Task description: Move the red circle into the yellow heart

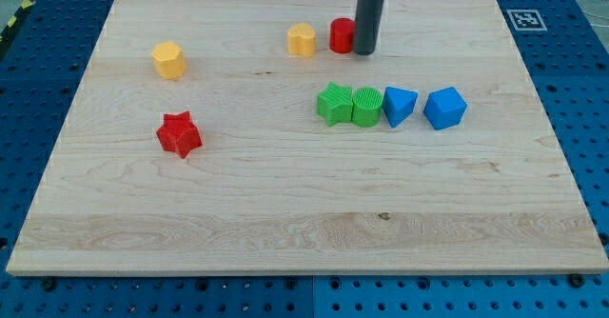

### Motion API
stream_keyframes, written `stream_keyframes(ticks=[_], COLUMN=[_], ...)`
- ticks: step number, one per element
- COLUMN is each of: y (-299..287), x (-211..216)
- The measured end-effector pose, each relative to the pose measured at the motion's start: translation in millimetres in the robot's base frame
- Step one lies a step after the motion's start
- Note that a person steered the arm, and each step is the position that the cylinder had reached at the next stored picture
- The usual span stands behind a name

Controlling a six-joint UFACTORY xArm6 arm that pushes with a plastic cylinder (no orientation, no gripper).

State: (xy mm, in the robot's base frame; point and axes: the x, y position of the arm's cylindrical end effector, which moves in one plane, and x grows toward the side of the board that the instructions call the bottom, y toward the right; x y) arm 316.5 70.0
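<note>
Nearest, the pale, grained wooden table [304, 232] carries ribbed blocks. Above its red star [179, 134] sits a yellow hexagon [168, 60]. My tip [365, 51], a plain rod with nothing to open or close, touches the red circle [341, 35], just right of the yellow heart [302, 40].

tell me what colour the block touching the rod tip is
Red: the red circle, just left of my tip, in the camera view.

A red star [179, 134] lies apart at the view's left (two green blocks [335, 105] and two blue blocks [400, 106] line up mid-board).
</note>
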Motion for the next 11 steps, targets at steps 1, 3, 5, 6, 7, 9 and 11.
stream_keyframes(ticks=[1, 3, 5, 6, 7, 9, 11], y=[9, 31, -3, -3, -3, -10, -30], x=[0, -24, -16, -25, -46, -54, -43])
